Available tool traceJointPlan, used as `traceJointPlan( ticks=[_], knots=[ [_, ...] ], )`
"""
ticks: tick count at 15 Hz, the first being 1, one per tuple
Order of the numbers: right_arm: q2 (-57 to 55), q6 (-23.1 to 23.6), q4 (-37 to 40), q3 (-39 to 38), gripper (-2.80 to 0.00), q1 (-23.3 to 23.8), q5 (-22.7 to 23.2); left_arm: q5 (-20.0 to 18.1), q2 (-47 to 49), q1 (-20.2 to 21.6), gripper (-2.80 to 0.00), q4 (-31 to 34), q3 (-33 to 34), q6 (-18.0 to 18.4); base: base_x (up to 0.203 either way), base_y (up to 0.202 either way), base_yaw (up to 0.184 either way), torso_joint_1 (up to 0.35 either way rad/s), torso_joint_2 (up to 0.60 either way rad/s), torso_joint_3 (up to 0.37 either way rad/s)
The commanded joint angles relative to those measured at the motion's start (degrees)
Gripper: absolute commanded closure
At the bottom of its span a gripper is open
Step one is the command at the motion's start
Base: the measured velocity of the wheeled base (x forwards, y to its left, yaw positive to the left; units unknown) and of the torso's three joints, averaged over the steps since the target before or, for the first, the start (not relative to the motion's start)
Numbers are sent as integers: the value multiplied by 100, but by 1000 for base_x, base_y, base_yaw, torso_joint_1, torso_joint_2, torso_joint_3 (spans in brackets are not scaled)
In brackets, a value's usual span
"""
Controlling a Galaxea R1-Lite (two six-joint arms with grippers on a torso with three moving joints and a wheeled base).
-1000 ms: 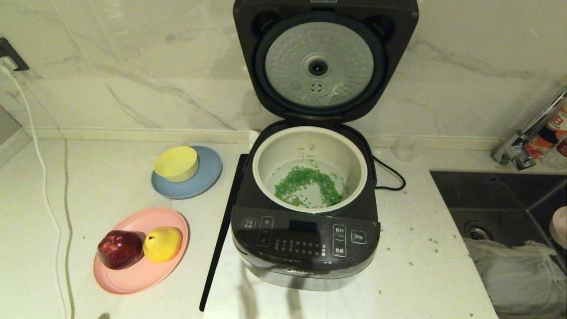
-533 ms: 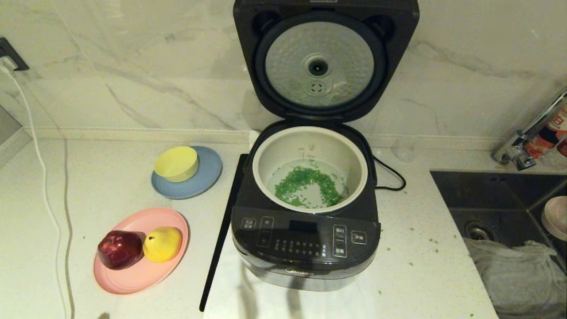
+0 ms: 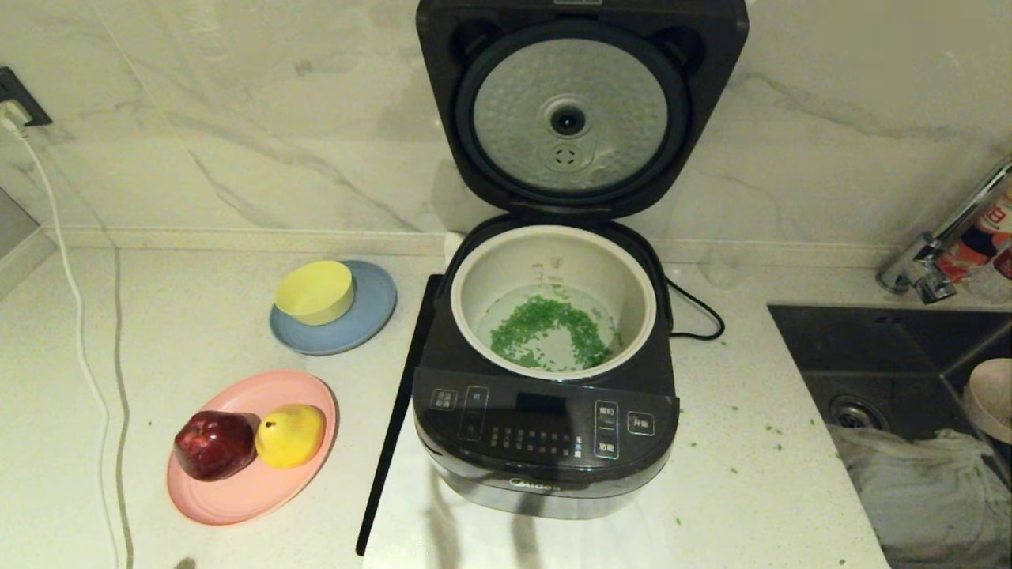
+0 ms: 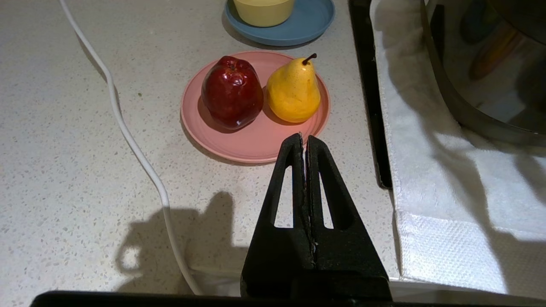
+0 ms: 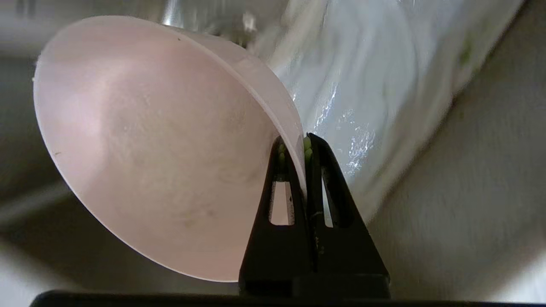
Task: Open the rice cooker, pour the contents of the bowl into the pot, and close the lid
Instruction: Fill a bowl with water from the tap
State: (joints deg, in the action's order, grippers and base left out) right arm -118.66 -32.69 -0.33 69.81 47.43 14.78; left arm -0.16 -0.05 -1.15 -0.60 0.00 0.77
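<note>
Rice cooker (image 3: 545,379) at centre, lid (image 3: 581,111) upright behind pot (image 3: 553,261) with green bits (image 3: 549,332) inside. Right gripper (image 5: 293,145) pinching rim of empty bowl (image 3: 988,399) over sink (image 3: 870,348), right of cooker. Left gripper (image 4: 303,140) pressed together, near-left; near pink plate.

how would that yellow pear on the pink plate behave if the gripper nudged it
The yellow pear stands upright on a narrow base, so it would probably tip. Its rounded body looks apt to roll toward the red apple beside it. Its skin looks smooth, perhaps slippery.
</note>
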Motion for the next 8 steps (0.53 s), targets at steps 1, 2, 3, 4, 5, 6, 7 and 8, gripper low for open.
traceJointPlan(
  ticks=[1,2,3,4,5,6,7,8],
  knots=[
    [632,139,450,-247,0,-29,232,-2,-4,0,0,-2,44,2,0,0,0,0,0,0],
    [815,248,696,-352,0,-86,349,-2,-4,0,0,-2,44,2,0,0,0,0,0,0],
    [1000,331,870,-477,0,-190,413,-2,-4,0,0,-2,44,2,0,0,0,0,0,0],
    [1214,402,967,-631,0,-302,437,-2,-4,0,0,-2,44,2,0,0,0,0,0,0],
    [1432,458,1015,-785,0,-434,444,-2,-4,0,0,-2,44,2,0,0,0,0,0,0],
    [1687,491,1040,-960,0,-623,444,-2,-4,0,0,-2,44,2,0,0,0,0,0,0],
    [1977,520,1069,-1113,0,-834,439,-2,-4,0,0,-2,44,2,0,0,0,0,0,0],
    [2302,550,1173,-1218,0,-1086,428,-2,-4,0,0,-2,44,2,0,0,0,0,0,0]
  ],
)
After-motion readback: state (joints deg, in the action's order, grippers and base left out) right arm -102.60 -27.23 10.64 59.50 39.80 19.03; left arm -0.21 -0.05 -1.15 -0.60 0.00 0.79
